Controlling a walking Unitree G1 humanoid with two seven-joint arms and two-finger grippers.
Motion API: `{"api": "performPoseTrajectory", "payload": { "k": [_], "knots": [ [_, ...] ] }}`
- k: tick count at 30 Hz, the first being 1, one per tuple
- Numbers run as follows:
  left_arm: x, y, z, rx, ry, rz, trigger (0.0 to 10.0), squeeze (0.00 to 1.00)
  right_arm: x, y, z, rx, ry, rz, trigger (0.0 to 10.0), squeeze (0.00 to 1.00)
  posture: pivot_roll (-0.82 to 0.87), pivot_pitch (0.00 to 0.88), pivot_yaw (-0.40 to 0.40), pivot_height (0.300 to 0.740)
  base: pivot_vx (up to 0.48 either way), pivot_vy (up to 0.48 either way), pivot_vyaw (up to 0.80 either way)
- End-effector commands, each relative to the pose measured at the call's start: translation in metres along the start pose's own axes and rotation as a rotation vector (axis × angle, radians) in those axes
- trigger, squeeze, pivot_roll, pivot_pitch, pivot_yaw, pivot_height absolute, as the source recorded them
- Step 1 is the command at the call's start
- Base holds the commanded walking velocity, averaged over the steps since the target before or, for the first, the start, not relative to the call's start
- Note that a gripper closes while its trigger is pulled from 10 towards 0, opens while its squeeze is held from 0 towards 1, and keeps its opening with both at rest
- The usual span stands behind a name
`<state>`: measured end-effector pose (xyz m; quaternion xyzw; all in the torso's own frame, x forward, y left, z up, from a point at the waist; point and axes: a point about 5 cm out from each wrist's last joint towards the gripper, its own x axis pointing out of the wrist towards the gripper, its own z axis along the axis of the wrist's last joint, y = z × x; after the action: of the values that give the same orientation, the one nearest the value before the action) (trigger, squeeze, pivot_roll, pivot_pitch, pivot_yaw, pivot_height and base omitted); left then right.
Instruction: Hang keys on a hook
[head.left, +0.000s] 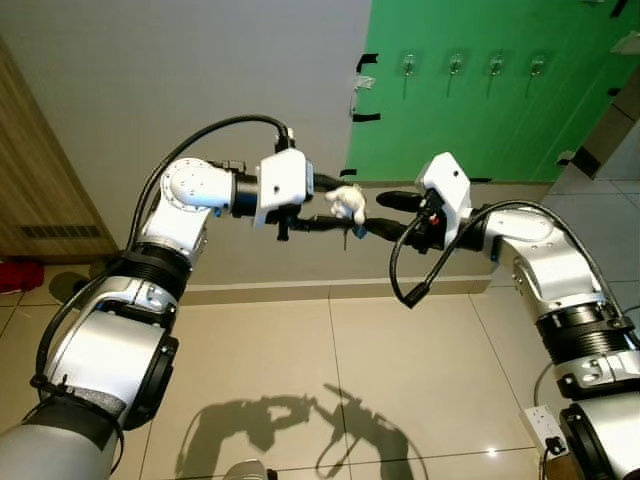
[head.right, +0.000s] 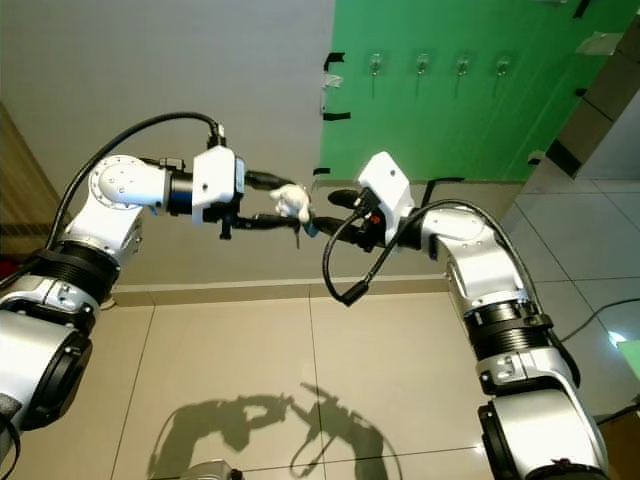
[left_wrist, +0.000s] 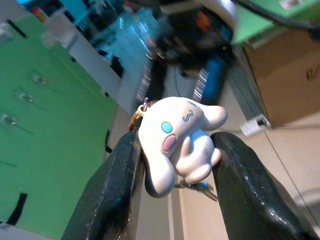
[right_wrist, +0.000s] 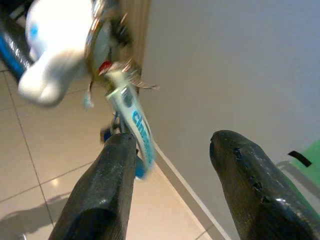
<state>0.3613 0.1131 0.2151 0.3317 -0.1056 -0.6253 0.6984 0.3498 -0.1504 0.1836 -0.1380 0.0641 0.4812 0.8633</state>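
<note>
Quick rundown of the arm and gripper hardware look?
Silver-grey arms with ribbed black joint rings and round screw-studded elbow caps. Each wrist carries a white box housing with a looping black cable. Left gripper and right gripper have long, glossy black fingers, rounded at the tips.

Both arms are raised with elbows bent, the left end effector (head.left: 335, 208) clamped around a white toy (fingertips nearly meeting the right's), the right end effector (head.left: 385, 215) spread open.
</note>
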Motion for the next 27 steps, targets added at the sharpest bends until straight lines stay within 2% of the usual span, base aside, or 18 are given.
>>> {"api": "performPoseTrajectory", "payload": {
  "k": [1,3,8,10,16,21,27],
  "knots": [
    [-0.002,0.0,0.0,0.07,0.074,-0.085,10.0,0.0,-0.008,-0.01,0.009,-0.046,0.006,-0.016,10.0,0.0,0.04,0.0,0.015,0.74,0.0,0.0,0.0],
    [-0.003,-0.002,-0.002,0.103,0.108,-0.118,10.0,0.0,-0.011,-0.013,0.011,-0.059,0.01,-0.026,10.0,0.0,0.03,0.0,0.016,0.74,0.0,0.0,0.0],
    [-0.004,-0.003,-0.002,0.148,0.118,-0.133,10.0,0.0,-0.015,-0.016,0.014,-0.075,0.013,-0.036,10.0,0.0,0.03,0.0,0.022,0.74,0.0,0.0,0.0],
    [-0.004,-0.003,-0.001,0.197,0.122,-0.115,10.0,0.0,-0.016,-0.016,0.015,-0.079,0.013,-0.036,10.0,0.0,0.03,0.0,0.022,0.74,0.0,0.0,0.0],
    [-0.005,-0.005,-0.004,0.266,0.173,-0.123,10.0,0.0,-0.016,-0.013,0.013,-0.081,0.014,-0.018,10.0,0.0,0.03,0.0,0.027,0.74,0.0,0.0,0.0],
    [-0.007,-0.002,-0.002,0.311,0.179,-0.121,10.0,0.0,-0.01,-0.004,0.011,-0.076,0.006,0.018,10.0,0.0,0.03,0.0,0.034,0.74,0.0,0.0,0.0],
    [-0.007,0.0,-0.002,0.319,0.199,-0.117,10.0,0.0,-0.008,0.0,0.012,-0.076,-0.003,0.04,10.0,0.0,0.03,0.0,0.036,0.74,0.0,0.0,0.0]
  ]
}}
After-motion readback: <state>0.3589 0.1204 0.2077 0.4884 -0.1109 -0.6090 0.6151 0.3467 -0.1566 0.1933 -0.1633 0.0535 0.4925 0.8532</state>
